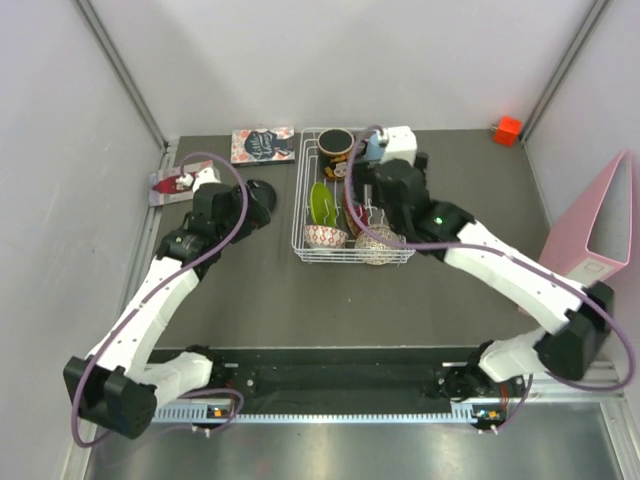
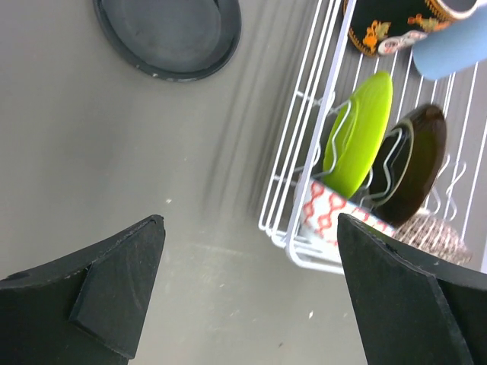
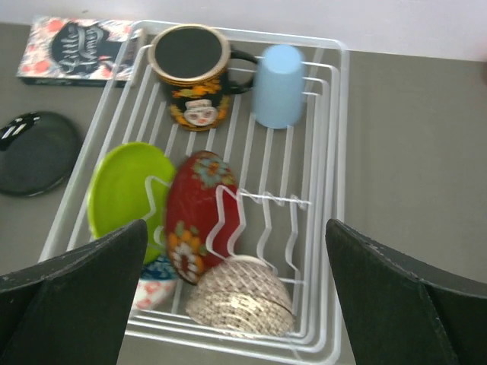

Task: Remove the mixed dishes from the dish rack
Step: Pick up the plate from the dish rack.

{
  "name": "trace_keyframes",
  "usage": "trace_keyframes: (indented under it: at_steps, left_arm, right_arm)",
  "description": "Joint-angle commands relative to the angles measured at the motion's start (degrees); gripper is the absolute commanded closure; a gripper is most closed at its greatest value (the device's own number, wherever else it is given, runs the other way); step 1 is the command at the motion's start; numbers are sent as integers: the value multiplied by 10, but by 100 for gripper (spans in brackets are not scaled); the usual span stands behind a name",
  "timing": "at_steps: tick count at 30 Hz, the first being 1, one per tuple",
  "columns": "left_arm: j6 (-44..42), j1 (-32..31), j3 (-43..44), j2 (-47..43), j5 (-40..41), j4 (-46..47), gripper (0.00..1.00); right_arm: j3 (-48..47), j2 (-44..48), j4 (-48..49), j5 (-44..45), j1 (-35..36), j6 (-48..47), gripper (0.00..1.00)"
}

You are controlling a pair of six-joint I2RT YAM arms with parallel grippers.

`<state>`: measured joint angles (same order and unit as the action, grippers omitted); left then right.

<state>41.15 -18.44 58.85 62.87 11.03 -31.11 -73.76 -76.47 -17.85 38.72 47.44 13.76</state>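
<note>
The right gripper (image 3: 234, 224) hangs above the dish rack (image 3: 338, 152) with its two fingers spread wide and nothing between them. Directly under the gap, the red floral plate (image 3: 199, 217) stands on edge among the upright prongs. The lime-green plate (image 3: 125, 194) also stands on edge, just to its left. At the near end of the rack the beige patterned bowl (image 3: 240, 304) lies beside the blue-dotted bowl (image 3: 152, 285), which sits in the near left corner below the green plate. At the far end the black cartoon mug (image 3: 190, 76) takes the left corner, and the pale blue cup (image 3: 278, 85) is just to its right, close to the mug's handle. All six dishes are inside the rack, and neither claw touches any of them.

The left gripper (image 2: 250, 218) is likewise opened wide and empty. It is held over a bare stretch of the grey table (image 1: 400, 310), just left of the rack's near left corner. A black round disc (image 2: 167, 34) lies flat on the table farther out from it, apart from the rack wall.

The rack itself stands toward the far middle of the table. A printed card (image 1: 262, 145) lies just left of its far end, and a second card (image 1: 170, 185) is near the left wall. A small orange-red block (image 1: 508, 130) sits in the far right corner, and a pink binder (image 1: 600, 235) stands along the right side.
</note>
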Motion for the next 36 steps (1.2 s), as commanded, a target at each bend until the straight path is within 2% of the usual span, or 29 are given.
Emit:
trace_keyframes:
  at_steps: [1, 2, 5, 8, 20, 36]
  left_arm:
    - [-43, -4, -26, -63, -4, -4, 1]
    - [-49, -4, -29, -84, -7, 0, 1]
    - [-62, -5, -32, -108, 0, -2, 1]
    - [-59, -13, -41, -120, 18, -11, 1]
    - [-35, -20, -105, -126, -1, 1, 1]
    - [-33, -19, -121, -104, -11, 9, 1]
  right_arm:
    - [-121, -97, -60, -89, -1, -17, 0]
    - [-164, -143, -82, -89, -2, -22, 0]
    - [-216, -213, -104, -93, -1, -32, 1]
    - [-225, -255, -109, -91, -1, -30, 0]
    - [-195, -305, -76, -86, -16, -7, 9]
    - [-160, -327, -44, -126, -41, 9, 45]
